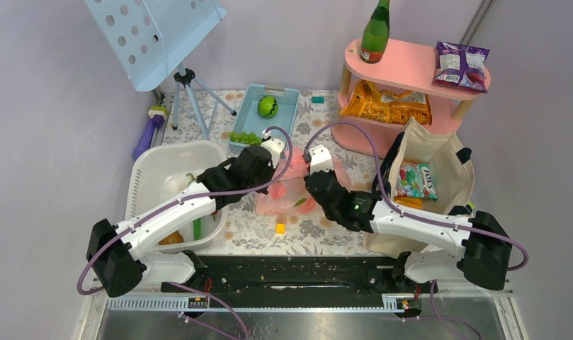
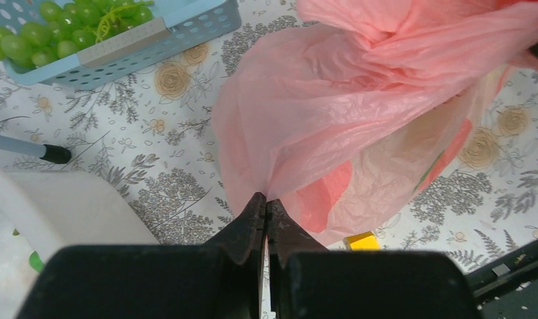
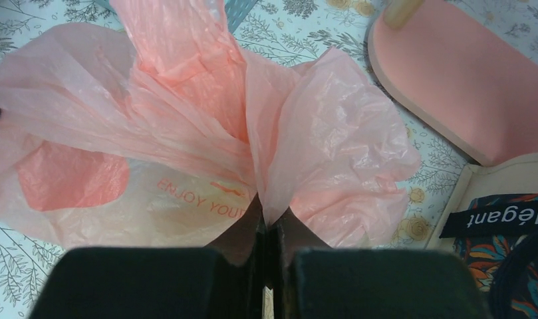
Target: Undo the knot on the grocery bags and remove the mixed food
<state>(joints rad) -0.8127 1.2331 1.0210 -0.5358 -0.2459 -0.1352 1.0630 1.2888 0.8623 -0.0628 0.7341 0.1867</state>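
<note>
Pink bag [image 2: 332, 113] contents indistinct; left gripper [image 2: 266, 203], right gripper [image 3: 269, 222] pinch its plastic

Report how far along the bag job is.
Done: nothing clear; the pink bag is bunched at its top, contents inside. In hand: left gripper and right gripper each shut on its plastic. Left: open it, empty it, then the canvas tote, snack packet inside.

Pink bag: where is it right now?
The pink bag lies mid-table in the top view, between the white basin to its left and the beige tote to its right; left gripper and right gripper each pinch its plastic.
</note>
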